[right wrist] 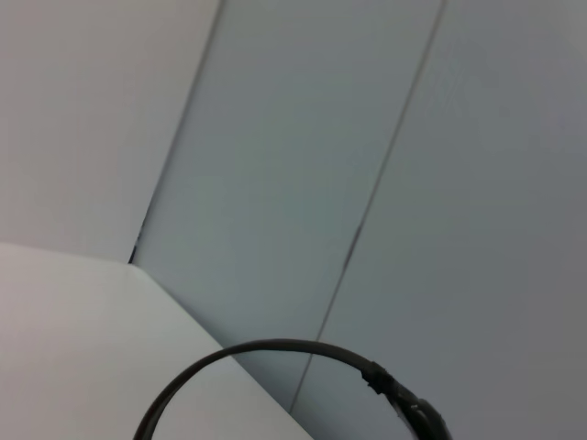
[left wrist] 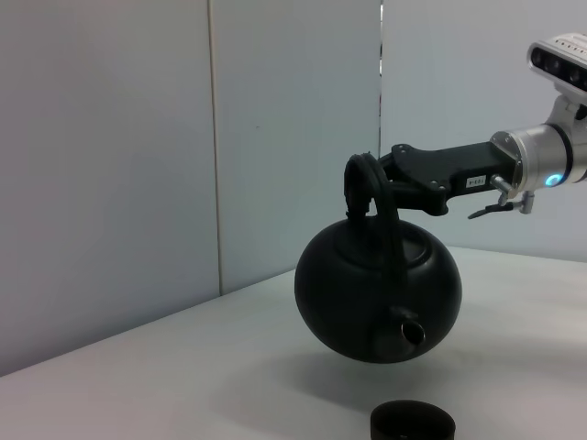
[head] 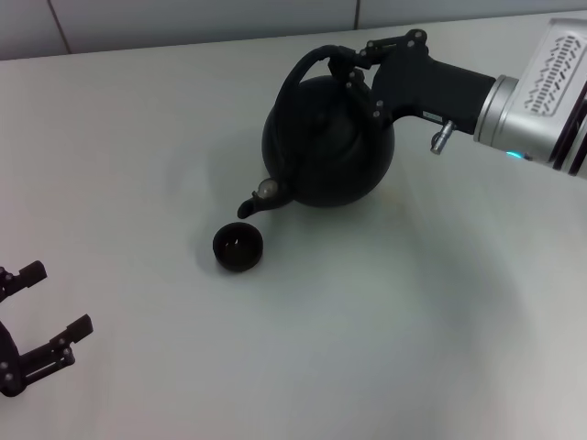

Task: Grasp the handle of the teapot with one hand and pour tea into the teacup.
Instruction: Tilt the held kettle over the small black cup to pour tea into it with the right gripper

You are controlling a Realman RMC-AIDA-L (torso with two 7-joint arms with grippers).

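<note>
1. The right hand [head: 359, 62] is clenched on the handle [head: 307, 62] of the one teapot [head: 326, 142]; its fingertips are largely lost against the black handle in the head view, so the exact contact spot is hard to make out.
2. The left wrist view shows what the head view cannot: the teapot [left wrist: 378, 293] hangs clear of the desk [left wrist: 183, 367], lifted and tipped, with a shadow under it and the spout [left wrist: 406, 328] pointing down.
3. In the head view the metallic-tipped spout [head: 261, 195] ends just above and beside the single teacup [head: 238, 247], not touching it.
4. The teacup [left wrist: 412, 422] is cut off by the frame edge in the left wrist view; only its rim and upper wall show.
5. I cannot tell whether any liquid is leaving the spout or lies in the cup.
6. The right wrist view shows only a thin arc of the handle [right wrist: 266, 353] against a paneled wall [right wrist: 303, 165] and a slice of desk; the pot body, the cup and the hand's own fingers are out of it.
7. The left hand [head: 37, 316] rests low near the desk's near left corner, well apart from teapot and cup, its fingers spread and released, partly cut off by the frame.
8. Count: one teapot, one teacup, two hands.
</note>
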